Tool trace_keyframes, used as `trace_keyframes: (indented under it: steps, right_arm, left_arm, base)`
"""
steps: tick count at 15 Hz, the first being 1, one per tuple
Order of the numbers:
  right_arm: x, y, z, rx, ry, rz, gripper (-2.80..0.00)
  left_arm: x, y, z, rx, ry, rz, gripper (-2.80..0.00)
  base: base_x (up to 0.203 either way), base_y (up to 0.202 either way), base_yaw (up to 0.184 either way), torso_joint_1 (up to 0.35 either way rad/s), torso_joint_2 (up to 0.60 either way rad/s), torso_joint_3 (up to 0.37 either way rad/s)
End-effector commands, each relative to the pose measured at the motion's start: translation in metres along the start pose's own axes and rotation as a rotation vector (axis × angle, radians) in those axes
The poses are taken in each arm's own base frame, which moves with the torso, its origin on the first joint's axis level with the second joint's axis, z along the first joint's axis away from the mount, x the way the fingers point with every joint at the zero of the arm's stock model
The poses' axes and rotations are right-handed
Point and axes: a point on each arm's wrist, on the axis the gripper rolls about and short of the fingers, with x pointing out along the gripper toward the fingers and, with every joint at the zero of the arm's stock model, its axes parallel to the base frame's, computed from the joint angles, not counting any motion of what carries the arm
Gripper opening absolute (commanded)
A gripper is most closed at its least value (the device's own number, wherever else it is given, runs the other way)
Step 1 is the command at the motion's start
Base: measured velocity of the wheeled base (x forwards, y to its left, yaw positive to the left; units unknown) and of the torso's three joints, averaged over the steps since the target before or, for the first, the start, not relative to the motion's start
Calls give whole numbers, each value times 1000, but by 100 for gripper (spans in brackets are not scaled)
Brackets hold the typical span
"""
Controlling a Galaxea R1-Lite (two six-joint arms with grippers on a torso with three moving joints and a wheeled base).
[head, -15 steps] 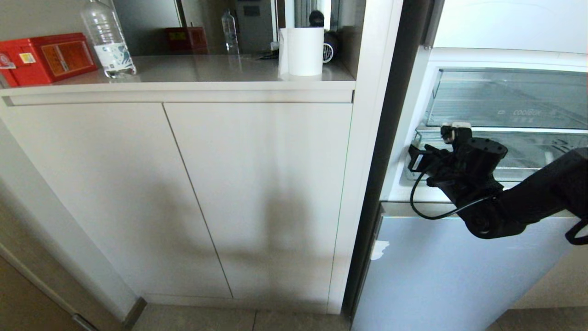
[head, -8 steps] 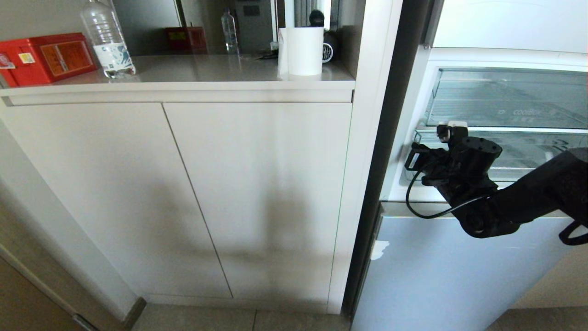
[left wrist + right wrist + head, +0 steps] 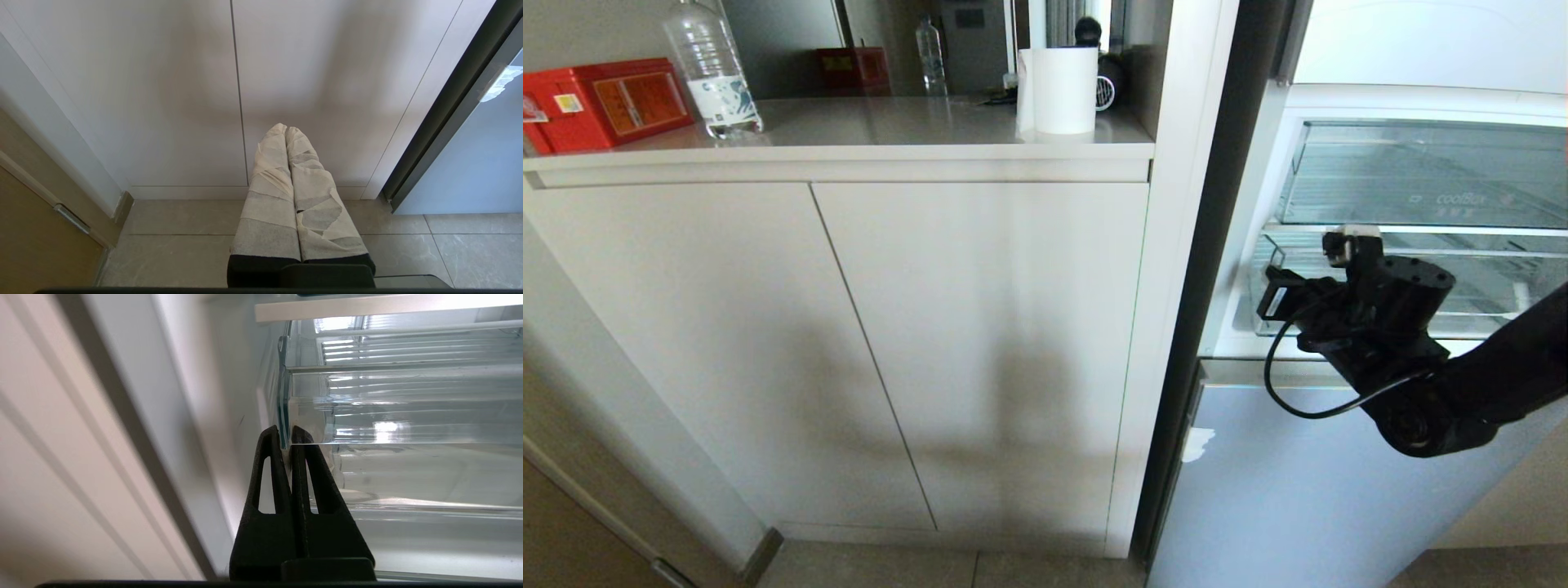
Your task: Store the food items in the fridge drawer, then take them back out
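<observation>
The right gripper [image 3: 286, 435], a pair of black slotted fingers on the black right arm [image 3: 1462, 376], is pressed together with only a hairline slit between the tips. Those tips sit at the near corner of the wide, shallow clear plastic fridge drawer [image 3: 392, 404], right at the edge of its plain front lip; whether a sliver of the lip is pinched between them cannot be told. In the head view the arm reaches in from the right, and its wrist block stands in front of the same drawer [image 3: 1478, 282], which lies in the open fridge under the clear lettered bin [image 3: 1421, 175]. The drawer's ribbed floor shows through the plastic, and no red food pieces can be seen in it or anywhere else in the views.

The left gripper [image 3: 287, 130], its two fingers wrapped in pale tape, hangs low and idle with the fingers closed flat against each other, pointing at the seam between the two white cabinet doors [image 3: 239, 102] above the grey tiled floor [image 3: 184, 241].

Beside the fridge, the white countertop [image 3: 890, 122] carries a red box [image 3: 600, 102], a clear plastic water bottle [image 3: 711, 69] and a white cylindrical roll [image 3: 1062, 90]
</observation>
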Motion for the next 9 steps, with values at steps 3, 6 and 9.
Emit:
trace_keyframes:
  steps: [3,6,9]
  right_arm:
    - [-53,0,24,2,-7,24,-280]
    - [-88,9,27,2,31,61,-280]
    - [-111,13,22,0,78,83,0]
  left_arm:
    - [0,0,0,0,2,1,-280]
    - [0,0,0,0,2,1,-280]
    - [0,0,0,0,2,1,-280]
  base:
    - [0,0,0,0,0,0]
    - [0,0,0,0,0,0]
    - [0,0,0,0,0,0]
